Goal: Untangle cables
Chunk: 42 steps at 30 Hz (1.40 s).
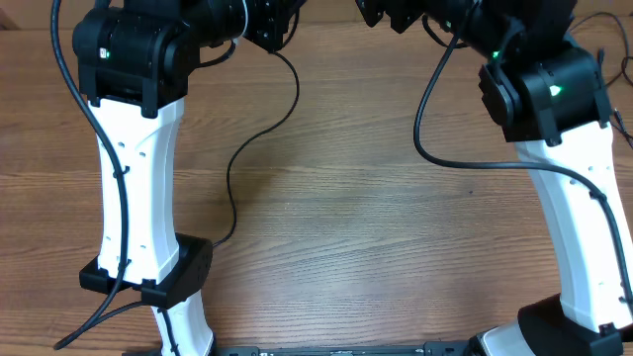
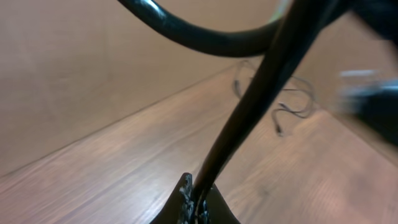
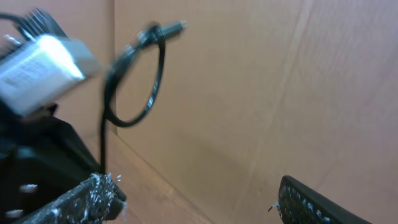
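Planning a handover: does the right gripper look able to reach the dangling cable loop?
Probably yes. The right gripper is open and empty, and the cable loop hangs in free air ahead, left of its gap; the blurred white block beside it crowds things.

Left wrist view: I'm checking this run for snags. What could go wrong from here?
1. The left end effector is shut on a cable that crosses a black cable in this view; lifting might hook them together.
2. The right end effector stands open, and the looped cord hangs high to one side, not between its fingers, so closing now would likely miss.
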### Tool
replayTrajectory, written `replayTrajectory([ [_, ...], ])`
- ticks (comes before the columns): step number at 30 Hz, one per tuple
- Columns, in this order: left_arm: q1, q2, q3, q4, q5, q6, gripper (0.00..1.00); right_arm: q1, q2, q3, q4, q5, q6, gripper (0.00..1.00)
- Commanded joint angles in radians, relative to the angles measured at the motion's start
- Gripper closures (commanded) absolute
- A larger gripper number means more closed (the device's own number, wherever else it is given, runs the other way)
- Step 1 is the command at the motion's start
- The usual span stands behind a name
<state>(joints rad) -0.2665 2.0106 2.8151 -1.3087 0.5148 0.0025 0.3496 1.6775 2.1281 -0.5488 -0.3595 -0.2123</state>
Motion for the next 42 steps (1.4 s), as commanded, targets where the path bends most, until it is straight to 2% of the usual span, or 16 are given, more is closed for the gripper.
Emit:
replayTrajectory([
  [1, 0.004, 0.019, 0.004, 0.004, 0.143, 0.028, 0.96, -0.021, 0.018, 0.011, -0.006, 0.010, -0.006, 0.16],
  [9, 0.004, 0.039, -0.006, -0.055, 0.140, 0.152, 0.96, -0.047, 0.018, 0.012, -0.010, 0.036, -0.029, 0.15],
  [17, 0.004, 0.045, -0.033, -0.134, 0.057, 0.421, 0.96, -0.112, 0.018, 0.012, -0.021, 0.131, -0.028, 0.15],
  [23, 0.003, 0.045, -0.047, -0.213, -0.151, 0.622, 0.96, -0.156, 0.018, 0.012, -0.045, 0.131, -0.027, 0.15],
  [28, 0.003, 0.045, -0.047, -0.183, -0.336, 0.690, 0.96, -0.155, 0.018, 0.012, -0.075, 0.129, -0.027, 0.15],
  [32, 0.003, 0.045, -0.047, -0.088, -0.455, 0.712, 0.96, -0.153, 0.019, 0.011, -0.123, 0.085, -0.027, 0.16],
  [38, 0.002, 0.045, -0.047, 0.035, -0.352, 1.012, 0.96, -0.154, 0.019, 0.011, -0.172, 0.081, -0.024, 0.16],
  [42, -0.005, 0.045, -0.047, 0.053, -0.258, 1.217, 0.96, -0.154, 0.019, 0.011, -0.192, 0.069, -0.024, 0.16],
])
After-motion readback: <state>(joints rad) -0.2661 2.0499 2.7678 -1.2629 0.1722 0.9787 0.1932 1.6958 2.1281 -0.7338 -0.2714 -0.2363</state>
